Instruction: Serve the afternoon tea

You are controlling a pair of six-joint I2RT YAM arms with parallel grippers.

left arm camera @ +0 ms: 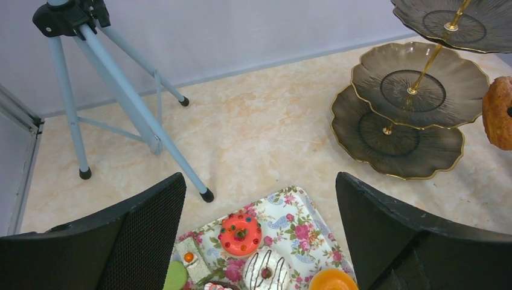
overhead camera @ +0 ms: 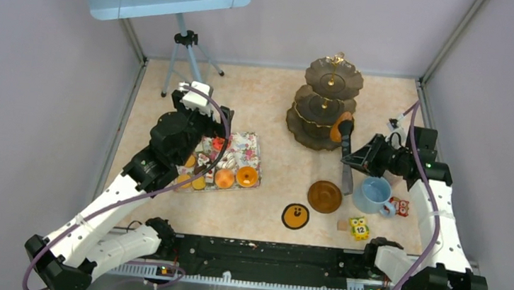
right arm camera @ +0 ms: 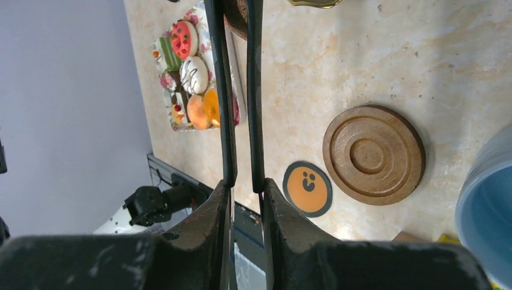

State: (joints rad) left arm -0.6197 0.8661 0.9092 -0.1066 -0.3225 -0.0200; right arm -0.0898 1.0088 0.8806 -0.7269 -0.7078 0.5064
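Left fingers (left arm camera: 133, 241) spread above beige table (overhead camera: 279, 104), grey walls (overhead camera: 35, 60).

I read only one number here: 12, on the small yellow owl block (overhead camera: 358, 228). The orange coaster (overhead camera: 295, 215) shows a smiling face.

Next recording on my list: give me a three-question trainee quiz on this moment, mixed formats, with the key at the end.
1. True or false: the left fingers are clamped on a pastry from the floral tray.
2. Multiple choice: what sits on the brown saucer? A) the blue cup B) nothing C) an orange pastry
3. Fill in: the right fingers grip ___, which hold a brown pastry close to the stand.

Key: 1 false, they are spread open above the tray. 2 B. 3 tongs.
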